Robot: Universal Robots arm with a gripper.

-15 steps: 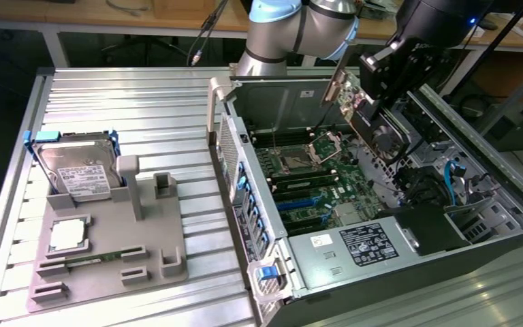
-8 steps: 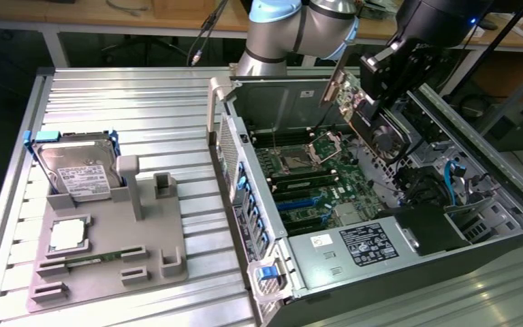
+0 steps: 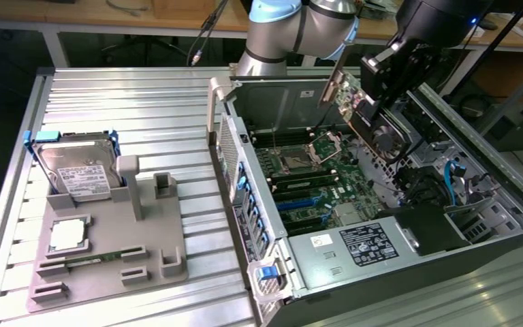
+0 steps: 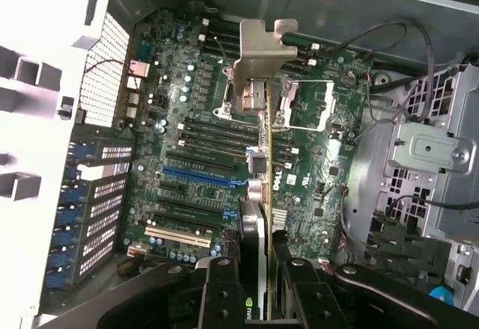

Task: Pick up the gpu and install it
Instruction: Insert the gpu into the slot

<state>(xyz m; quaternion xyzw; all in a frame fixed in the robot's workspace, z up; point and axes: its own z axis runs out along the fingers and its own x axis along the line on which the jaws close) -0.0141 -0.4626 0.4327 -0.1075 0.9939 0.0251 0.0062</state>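
Note:
The gpu (image 3: 381,131) is a flat dark card with a round fan and a silver bracket (image 3: 336,85) at its far end. It hangs tilted over the open computer case (image 3: 334,245), above the motherboard (image 3: 312,177). My gripper (image 3: 375,95) is shut on the card's upper edge. In the wrist view the gpu (image 4: 260,194) appears edge-on between my fingers (image 4: 221,291), its bracket (image 4: 262,48) pointing away. It is clear of the board (image 4: 187,120), with the blue slot (image 4: 202,173) just beside its line.
A grey fixture (image 3: 107,266) at the exterior view's left holds a hard drive (image 3: 78,170), a processor (image 3: 69,235) and a memory stick (image 3: 93,259). Cables (image 3: 452,180) and a drive cage (image 4: 434,157) crowd one side of the case. The slatted metal table (image 3: 125,102) surrounds everything.

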